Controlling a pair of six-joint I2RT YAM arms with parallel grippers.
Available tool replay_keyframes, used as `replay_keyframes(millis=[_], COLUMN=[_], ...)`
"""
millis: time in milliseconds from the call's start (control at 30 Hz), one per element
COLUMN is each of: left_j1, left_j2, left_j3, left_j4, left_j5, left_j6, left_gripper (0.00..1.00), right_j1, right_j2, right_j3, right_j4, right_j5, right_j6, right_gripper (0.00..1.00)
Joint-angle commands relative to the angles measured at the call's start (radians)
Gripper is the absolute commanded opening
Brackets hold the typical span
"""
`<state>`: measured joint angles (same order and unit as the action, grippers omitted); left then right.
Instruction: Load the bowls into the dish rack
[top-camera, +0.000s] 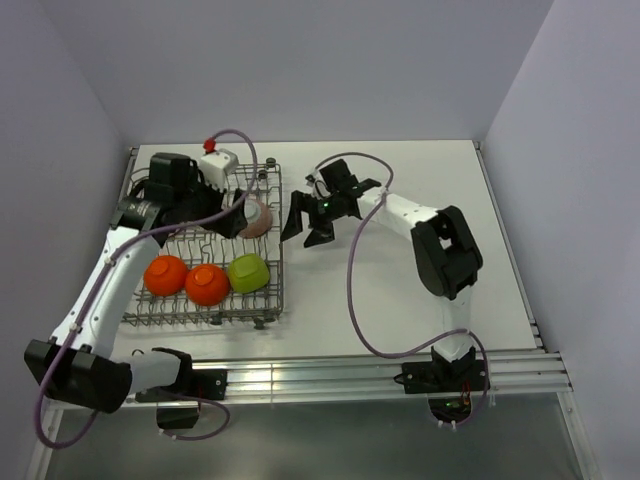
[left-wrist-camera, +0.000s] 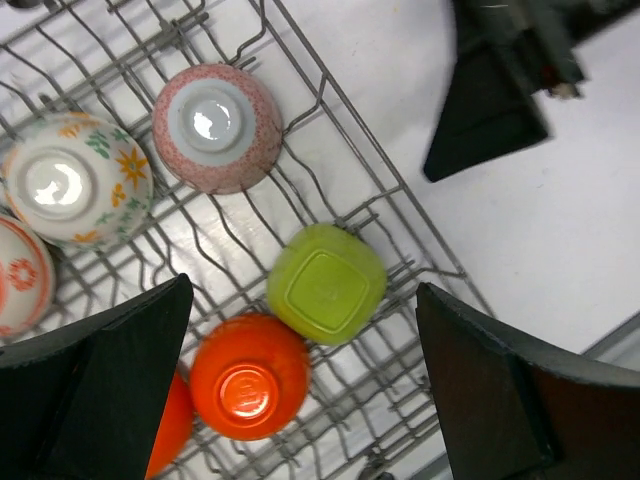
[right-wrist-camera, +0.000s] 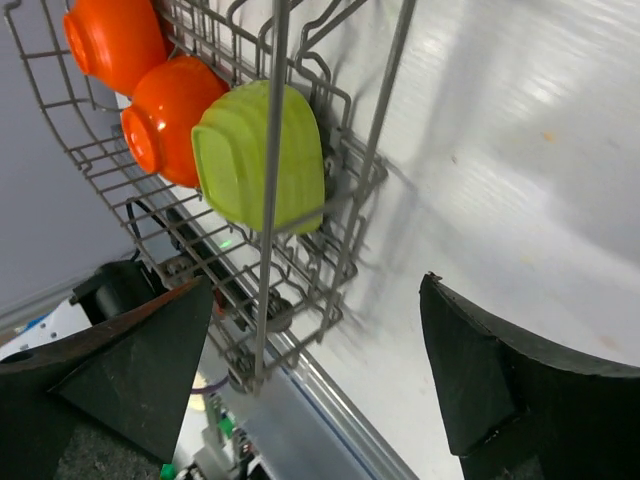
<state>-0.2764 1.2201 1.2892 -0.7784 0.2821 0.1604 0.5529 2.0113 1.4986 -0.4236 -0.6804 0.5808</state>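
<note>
While the left pincer (left-wrist-camera: 303, 295) and right pincer (right-wrist-camera: 315, 285) both gape wide with nothing in them, six bowls sit foot-up among the thin tines of the grey wire rack (top-camera: 250, 310). The left pincer hangs over the rack. The right hovers above the smooth white desk (top-camera: 420, 310), just beside the rack's wall. Two glossy orange bowls (top-camera: 165, 275) (top-camera: 207, 284) neighbour a green bowl (right-wrist-camera: 260, 155) with ribbed sides and a squarish foot. Behind them stand a speckled pink bowl (left-wrist-camera: 217, 125), a floral bowl (left-wrist-camera: 75, 180) and a red-patterned bowl (left-wrist-camera: 20, 275), the last cut off by the frame edge.
</note>
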Motion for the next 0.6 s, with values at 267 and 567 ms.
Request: replay_keyframes(millis=[267,567], left_j1=[0.19,0.186], left_j2=[0.188,0.367], left_j3=[0.145,0.271], left_j4=[0.036,0.14], left_j5=[0.17,0.115], left_j6=[-0.237,-0.312], left_gripper=[1.0,0.99], right_j1=[-0.197,-0.352], right_j2=[-0.368,-0.566], right_j3=[-0.081,-0.121], right_j4=[-0.112,-0.181], right_j5=[0.123,0.255], right_j6=[-0.211,-0.406], right_gripper=[0.93,1.0])
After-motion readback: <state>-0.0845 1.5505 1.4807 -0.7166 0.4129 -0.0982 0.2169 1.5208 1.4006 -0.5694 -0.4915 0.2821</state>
